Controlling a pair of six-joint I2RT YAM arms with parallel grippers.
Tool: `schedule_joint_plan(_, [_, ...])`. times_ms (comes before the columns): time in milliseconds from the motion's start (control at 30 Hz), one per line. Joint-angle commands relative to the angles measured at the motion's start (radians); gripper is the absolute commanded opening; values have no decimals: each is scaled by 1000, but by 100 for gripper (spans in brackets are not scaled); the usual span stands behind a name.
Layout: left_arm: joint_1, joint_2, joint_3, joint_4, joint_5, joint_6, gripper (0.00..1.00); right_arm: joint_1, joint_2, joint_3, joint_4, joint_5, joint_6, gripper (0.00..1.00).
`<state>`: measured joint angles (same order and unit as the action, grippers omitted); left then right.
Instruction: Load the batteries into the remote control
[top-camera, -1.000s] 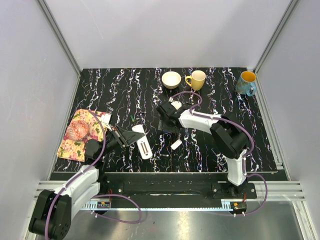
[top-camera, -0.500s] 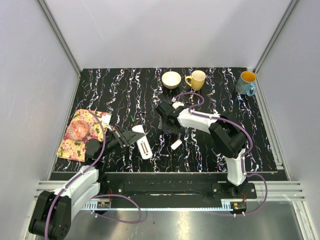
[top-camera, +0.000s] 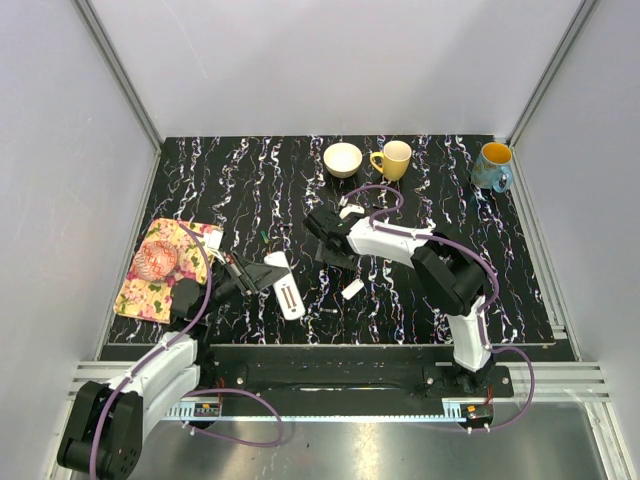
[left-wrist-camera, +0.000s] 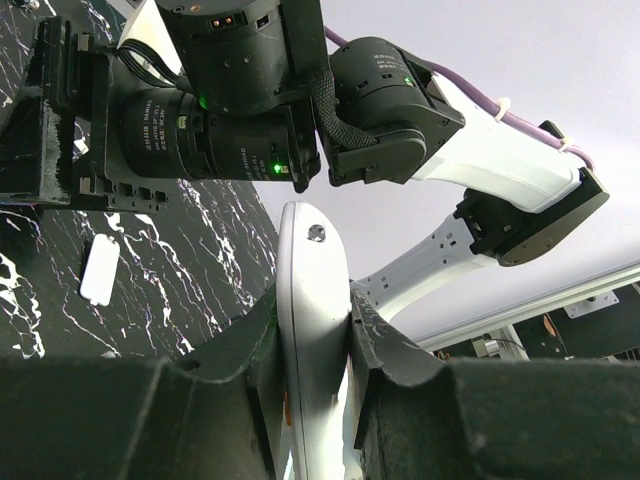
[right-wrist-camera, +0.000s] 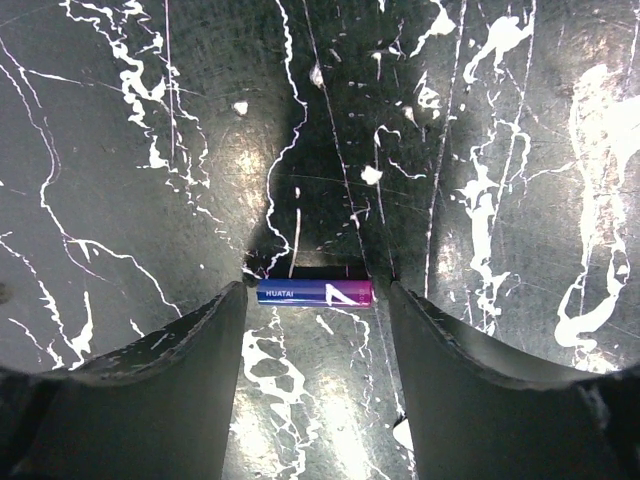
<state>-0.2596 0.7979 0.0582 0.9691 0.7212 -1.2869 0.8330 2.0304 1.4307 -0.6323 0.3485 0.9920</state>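
My left gripper (top-camera: 262, 274) is shut on the remote control (top-camera: 286, 292), a slim white bar with its dark slotted recess facing up. In the left wrist view the remote (left-wrist-camera: 312, 330) stands clamped edge-on between both fingers. My right gripper (top-camera: 330, 250) hangs open, low over the table's middle. In the right wrist view one bluish-purple battery (right-wrist-camera: 315, 292) lies flat on the table between the open fingertips, its ends close to each finger (right-wrist-camera: 190, 350). I make out no other battery with certainty.
A small white cover piece (top-camera: 352, 289) lies right of the remote and also shows in the left wrist view (left-wrist-camera: 100, 270). A floral cloth (top-camera: 160, 265) is at the left. A bowl (top-camera: 343, 159), a yellow mug (top-camera: 393, 159) and a blue mug (top-camera: 493, 166) stand along the back.
My right gripper has shifted slightly left and toward the front of the table. The left arm and the remote have not moved.
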Motion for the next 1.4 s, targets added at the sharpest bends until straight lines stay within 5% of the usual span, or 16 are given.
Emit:
schedule_joint_plan(0, [3, -19, -8, 49, -16, 5, 0, 18, 60, -12, -79, -8, 31, 63])
schedule_joint_plan(500, [5, -34, -14, 51, -6, -5, 0, 18, 7, -45, -60, -19, -79, 29])
schedule_joint_plan(633, [5, -40, -5, 54, -6, -15, 0, 17, -116, -55, -49, 21, -341, 20])
schedule_joint_plan(767, [5, -37, -1, 83, -28, -31, 0, 17, -167, -56, 29, 78, -779, 1])
schedule_joint_plan(867, [5, -43, 5, 92, -17, -31, 0, 11, -162, -55, 92, 28, -1046, 0])
schedule_joint_plan(1000, [3, -48, 6, 106, 1, -46, 0, 9, -130, -21, 45, 32, -1237, 0])
schedule_joint_plan(1167, [3, -71, -15, 120, 4, -55, 0, -11, -226, -228, 213, -61, -1533, 0])
schedule_joint_plan(1367, [3, -81, -55, 168, -6, -65, 0, -89, -246, -208, 203, -315, -1581, 0])
